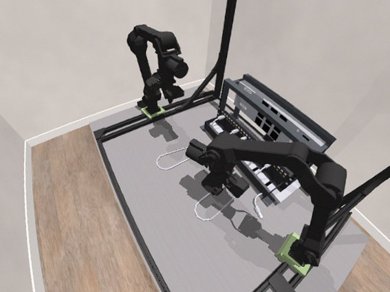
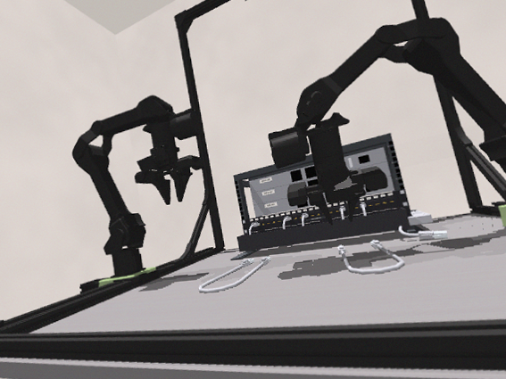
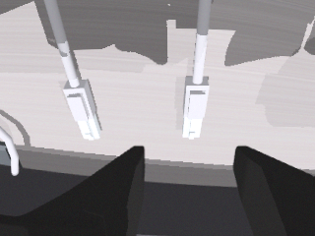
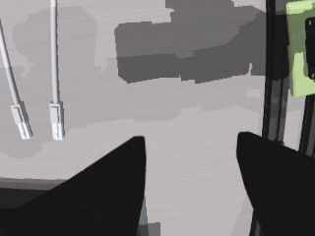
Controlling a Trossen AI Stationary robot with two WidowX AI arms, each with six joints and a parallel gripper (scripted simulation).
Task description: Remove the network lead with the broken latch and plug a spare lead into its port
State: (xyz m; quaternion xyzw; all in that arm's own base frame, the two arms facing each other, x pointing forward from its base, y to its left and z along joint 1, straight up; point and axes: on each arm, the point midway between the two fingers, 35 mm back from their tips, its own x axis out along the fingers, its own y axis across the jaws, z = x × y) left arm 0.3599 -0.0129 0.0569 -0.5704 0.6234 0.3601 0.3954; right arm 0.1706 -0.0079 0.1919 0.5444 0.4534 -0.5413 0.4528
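Note:
The patch panel [image 1: 255,153] stands at the back of the table, with several white leads plugged along its lower row [image 2: 303,218]. One lead's plug [image 2: 427,234] [image 1: 257,207] lies loose on the table by the panel's end. My left gripper [image 2: 339,218] hangs open and empty just in front of the panel, above a spare lead [image 1: 208,206]. That lead's two plugs [image 3: 196,106] [image 3: 82,108] lie ahead of the fingers. The other spare lead [image 1: 172,158] lies further along the table and also shows in the right wrist view [image 4: 33,59]. My right gripper [image 2: 173,193] is open and empty, raised high near its base.
A black frame post [image 2: 199,132] rises between the right arm and the panel. Green base plates [image 1: 292,253] [image 1: 152,111] hold the arms. A black rail [image 1: 122,194] borders the table.

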